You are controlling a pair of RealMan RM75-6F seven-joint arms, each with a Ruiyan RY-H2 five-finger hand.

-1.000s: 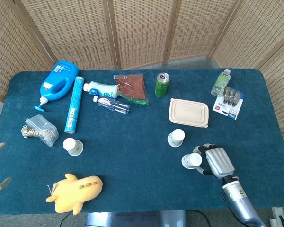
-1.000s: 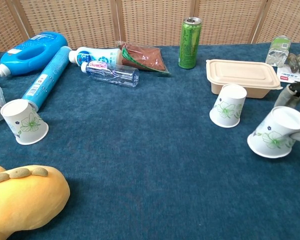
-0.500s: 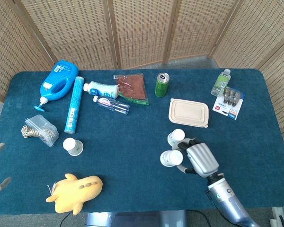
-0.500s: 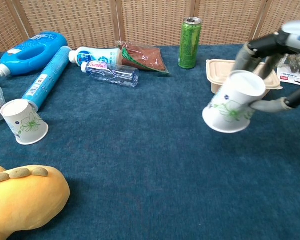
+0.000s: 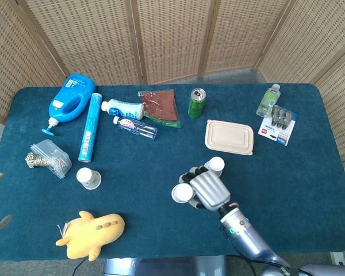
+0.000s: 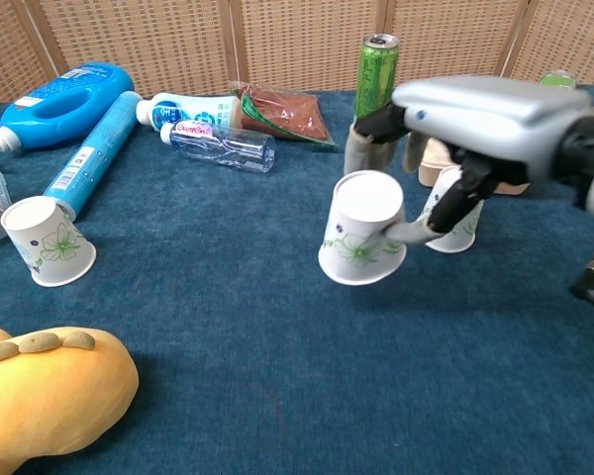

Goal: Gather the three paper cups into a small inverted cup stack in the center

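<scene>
Blue cloth table (image 5: 161,190), white green-flowered paper cup (image 6: 362,229) upside down, right hand (image 5: 207,190) fingers (image 6: 408,232) pinching it.

Counter (image 5: 161,172): dark blue cloth top. Back left: blue detergent jug (image 5: 70,99), blue tube (image 5: 89,126) lying flat beside it, white bottle (image 5: 122,107), clear water bottle (image 5: 135,127), red-brown pouch (image 5: 159,106). Green can (image 5: 196,103) upright mid-back. Tan lidded food box (image 5: 229,137) right of centre, inverted paper cup (image 5: 215,166) just in front of it. Back right: small clear bottle (image 5: 268,99), battery pack (image 5: 278,125). Left edge: clear box (image 5: 49,157) with what looks like twine, another inverted cup (image 5: 87,177), yellow plush toy (image 5: 92,228).
</scene>
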